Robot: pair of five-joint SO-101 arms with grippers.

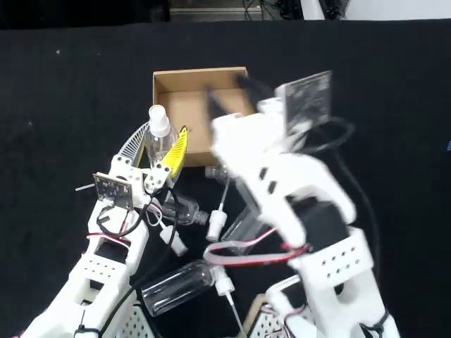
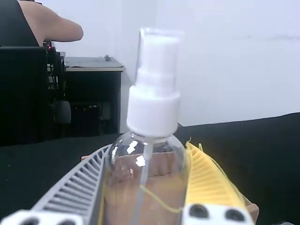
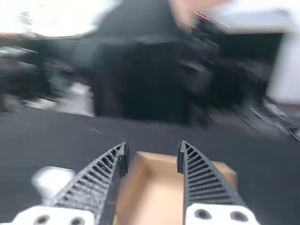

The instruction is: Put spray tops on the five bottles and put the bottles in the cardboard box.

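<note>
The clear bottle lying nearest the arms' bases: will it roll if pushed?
Likely yes: the bottle is round and lies on its side. It looks empty, so it is probably light. Its smooth clear wall may slip in a grip.

A table (image 1: pixel 394 91) draped in black cloth is pictured from above. An open cardboard box (image 1: pixel 187 105) is set toward the far side. Nearer the front edge, a clear bottle (image 1: pixel 169 287) is laid on its side, with a loose white spray top (image 1: pixel 224 284) lying at its mouth, tube pointed away. A second bottle (image 1: pixel 182 208) is laid between the first and the box, with another spray top (image 1: pixel 216 224) just beside it.
</note>
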